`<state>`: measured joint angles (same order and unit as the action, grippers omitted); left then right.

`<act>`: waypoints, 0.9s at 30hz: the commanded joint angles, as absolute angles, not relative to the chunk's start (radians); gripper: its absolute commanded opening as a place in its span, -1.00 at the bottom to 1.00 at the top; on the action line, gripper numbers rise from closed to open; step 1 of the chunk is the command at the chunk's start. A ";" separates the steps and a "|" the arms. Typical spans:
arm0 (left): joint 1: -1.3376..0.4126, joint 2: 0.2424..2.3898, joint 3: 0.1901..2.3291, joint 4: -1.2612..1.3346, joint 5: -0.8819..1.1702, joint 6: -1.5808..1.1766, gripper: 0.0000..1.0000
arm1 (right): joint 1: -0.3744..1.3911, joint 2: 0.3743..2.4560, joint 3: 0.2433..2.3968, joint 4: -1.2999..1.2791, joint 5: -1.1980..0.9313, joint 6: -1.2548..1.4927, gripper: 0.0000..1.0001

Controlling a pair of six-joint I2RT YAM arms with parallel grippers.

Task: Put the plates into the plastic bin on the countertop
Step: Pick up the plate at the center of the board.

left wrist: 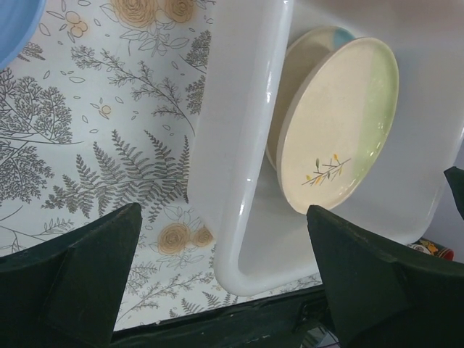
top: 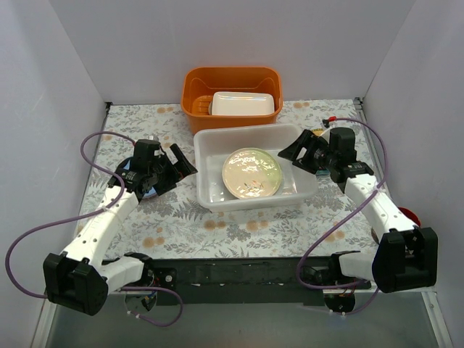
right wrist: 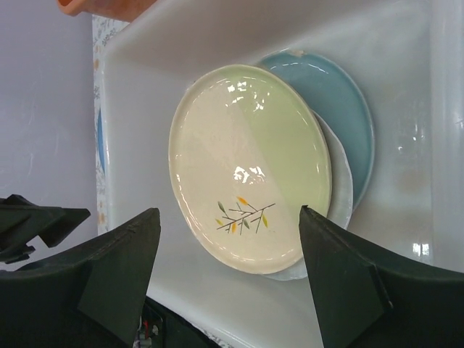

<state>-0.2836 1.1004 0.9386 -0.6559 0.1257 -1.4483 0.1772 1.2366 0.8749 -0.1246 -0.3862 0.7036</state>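
So the bin (top: 204, 165) sits in the middle of the surface (top: 181, 226). The orange tub (top: 191, 96) is right behind it on the far side, with a white box (top: 243, 104) sitting in that tub.

The plates (top: 251, 172) are stacked flat on the bin floor. On top is a cream plate (right wrist: 250, 167) with a green-tinted half and a little twig print. A teal plate (right wrist: 346, 119) and a white plate (right wrist: 342, 197) peek out from under it on one side.

The left tool (top: 185, 164) hangs just left of the bin's left wall, over the surface. Its fingers (left wrist: 80, 275) are spread wide with nothing between them. From its wrist cam you look across the bin's rim (left wrist: 239, 145) at the stack.

The right tool (top: 293, 150) is at the bin's far right corner, pointing in at the plates. It's spread wide too and also empty.

There's a blue edge (left wrist: 13, 29) in the corner of the left wrist view. It might be another plate lying on the surface under the left arm, but too little shows to be sure.
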 commanded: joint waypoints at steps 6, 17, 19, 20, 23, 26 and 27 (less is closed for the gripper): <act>-0.137 1.126 0.924 -0.687 0.185 -1.367 0.96 | 0.258 1.269 0.953 -0.080 -0.420 0.692 0.68; 0.112 1.189 0.850 -0.657 0.276 -1.361 0.86 | 0.503 1.289 1.000 -0.120 -0.322 0.684 0.67; 0.147 1.204 0.833 -0.646 0.299 -1.365 0.82 | 0.556 1.290 1.025 -0.133 -0.305 0.686 0.66; 0.159 1.216 0.824 -0.640 0.313 -1.370 0.78 | 0.575 1.293 1.037 -0.143 -0.284 0.686 0.66; 0.213 1.232 0.795 -0.624 0.347 -1.374 0.73 | 0.646 1.313 1.095 -0.175 -0.247 0.681 0.66; 0.270 1.241 0.773 -0.620 0.362 -1.367 0.73 | 0.710 1.362 1.172 -0.195 -0.223 0.675 0.66; 0.285 1.239 0.767 -0.617 0.365 -1.364 0.73 | 0.724 1.402 1.195 -0.201 -0.219 0.670 0.66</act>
